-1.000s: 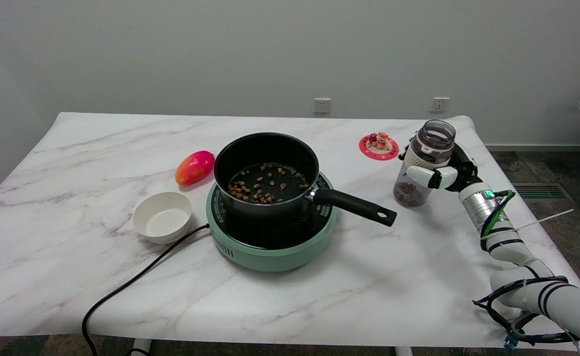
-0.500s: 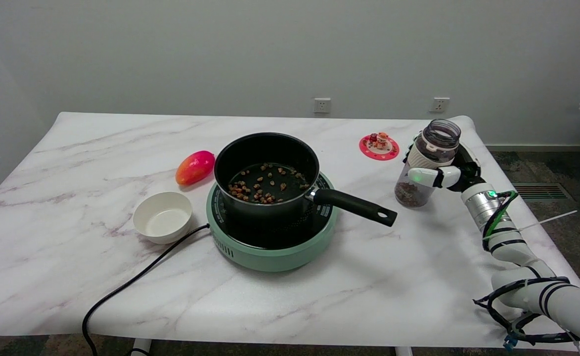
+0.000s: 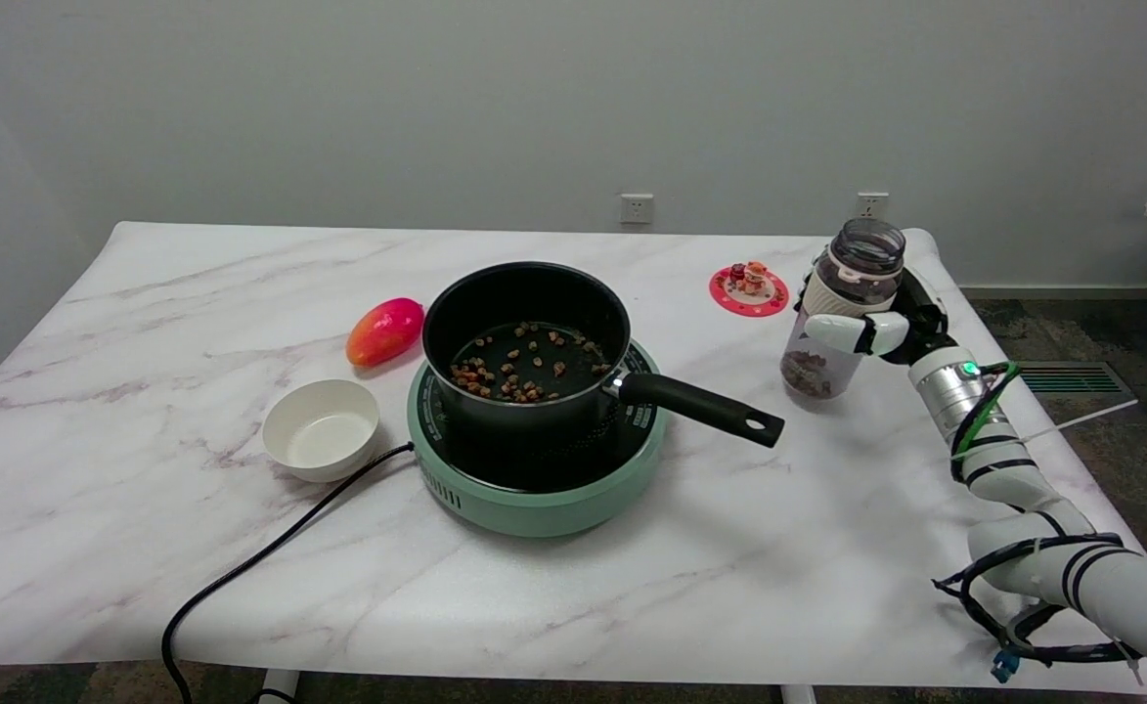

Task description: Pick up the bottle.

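Note:
The bottle is a clear open-topped jar with a pale band round its upper half and brown bits in its bottom. It hangs a little above the table at the right, tilted slightly. My right hand grips it from the right side, with fingers wrapped round the band. The bottle hides most of the fingers behind it. The arm reaches in from the lower right.
A black saucepan with brown bits sits on a green hotplate, its handle pointing toward the bottle. A white bowl, a mango, a red coaster and a black cable lie on the marble table.
My right hand has lifted the bottle off the table and a little higher, and its shadow has separated from its base. Nothing else has moved.

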